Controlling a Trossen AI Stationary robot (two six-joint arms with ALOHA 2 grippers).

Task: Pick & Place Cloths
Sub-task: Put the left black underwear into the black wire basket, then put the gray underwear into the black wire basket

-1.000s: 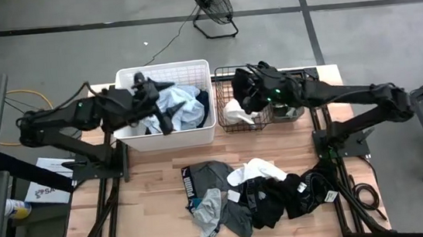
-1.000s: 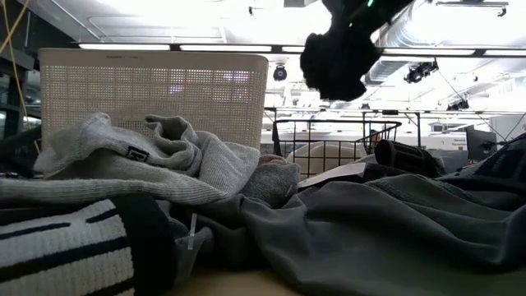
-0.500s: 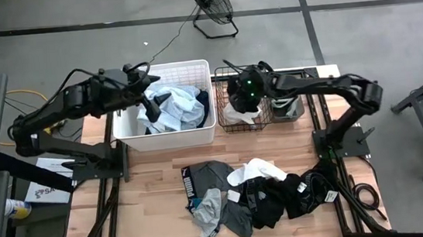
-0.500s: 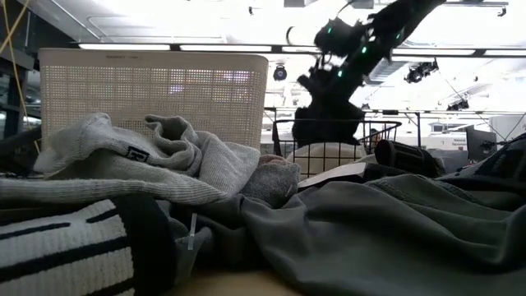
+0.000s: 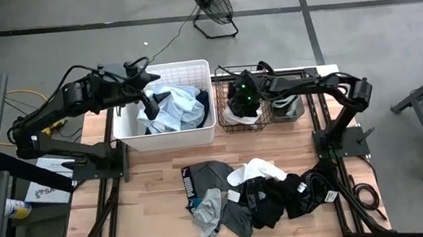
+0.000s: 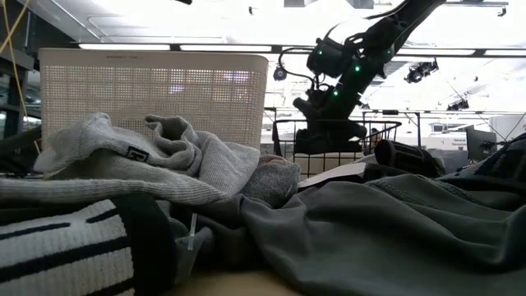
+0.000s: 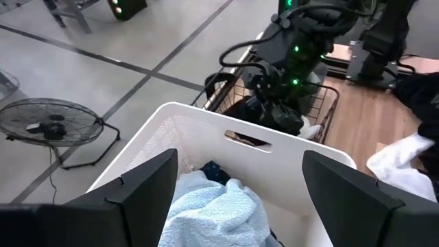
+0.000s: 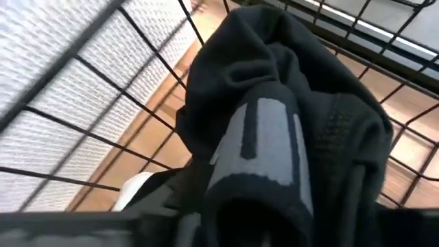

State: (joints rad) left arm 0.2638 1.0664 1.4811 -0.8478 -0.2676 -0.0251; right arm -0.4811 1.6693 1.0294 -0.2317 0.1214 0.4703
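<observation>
My right gripper (image 5: 242,100) is down in the black wire basket (image 5: 223,74), letting go of a black cloth with a grey stripe (image 8: 274,130) that fills the right wrist view. In the low view the cloth (image 6: 329,138) bulges at the basket's rim under my right gripper (image 6: 329,115). A white cloth (image 5: 235,117) lies in the basket beside it. My left gripper (image 5: 150,102) hangs open above the white plastic tub (image 5: 168,138), over a light blue cloth (image 7: 212,209). More cloths, grey, black and white, lie heaped (image 5: 254,196) on the table's near half. My right gripper lets go of the black cloth from above, pointing down into the basket. The bunched cloth (image 8: 260,178) hides the fingers and the place of contact. The cloth sags below the gripper among the basket's wires (image 8: 103,82).
The tub and the basket stand side by side at the table's far edge. A grey thing (image 5: 288,107) stands just right of the basket. Bare wood (image 5: 141,195) shows on the near left. Grey cloths (image 6: 164,164) block the low view's foreground. A fan (image 5: 210,2) stands on the floor beyond.
My right gripper has come down from above the basket into it, moving a little toward the table's left, and the black cloth that hung clear under it has sunk into the basket. My left arm has raised its elbow, with the gripper still over the tub.
</observation>
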